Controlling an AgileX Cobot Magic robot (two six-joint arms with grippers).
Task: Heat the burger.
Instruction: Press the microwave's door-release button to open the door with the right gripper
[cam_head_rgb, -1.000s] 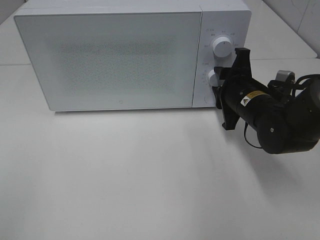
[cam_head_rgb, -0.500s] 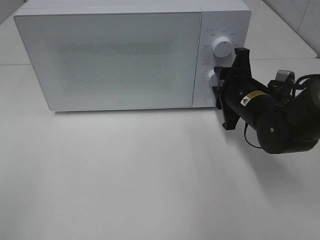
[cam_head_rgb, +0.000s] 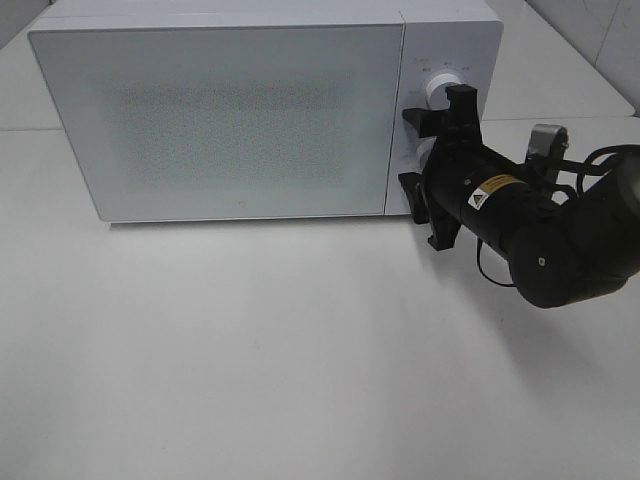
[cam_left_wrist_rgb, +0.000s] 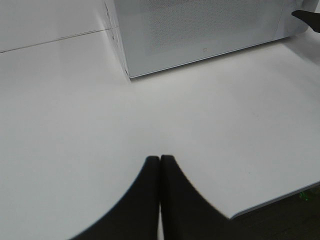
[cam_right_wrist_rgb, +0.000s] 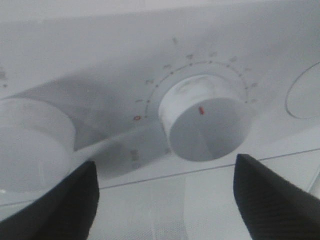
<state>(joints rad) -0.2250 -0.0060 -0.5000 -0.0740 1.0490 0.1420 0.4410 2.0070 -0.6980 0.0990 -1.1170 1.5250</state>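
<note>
The burger is out of view; the white microwave (cam_head_rgb: 220, 120) stands with its door closed. My right gripper (cam_head_rgb: 414, 155) is at the microwave's control panel, open, its dark fingers apart on either side of the lower knob (cam_head_rgb: 426, 152). In the right wrist view that knob (cam_right_wrist_rgb: 207, 122) shows a red mark, and the gripper (cam_right_wrist_rgb: 167, 195) does not touch it. My left gripper (cam_left_wrist_rgb: 160, 160) is shut on nothing, high over the bare white table (cam_left_wrist_rgb: 225, 125) in front of the microwave (cam_left_wrist_rgb: 200, 25).
The upper knob (cam_head_rgb: 438, 88) sits just above the right gripper. The microwave takes up the back of the white table (cam_head_rgb: 250, 350). The table's near edge (cam_left_wrist_rgb: 280, 200) shows in the left wrist view.
My right gripper has opened wide from the lower knob, and it has shifted left and slightly up along the control panel. The left gripper's earlier state is not shown.
</note>
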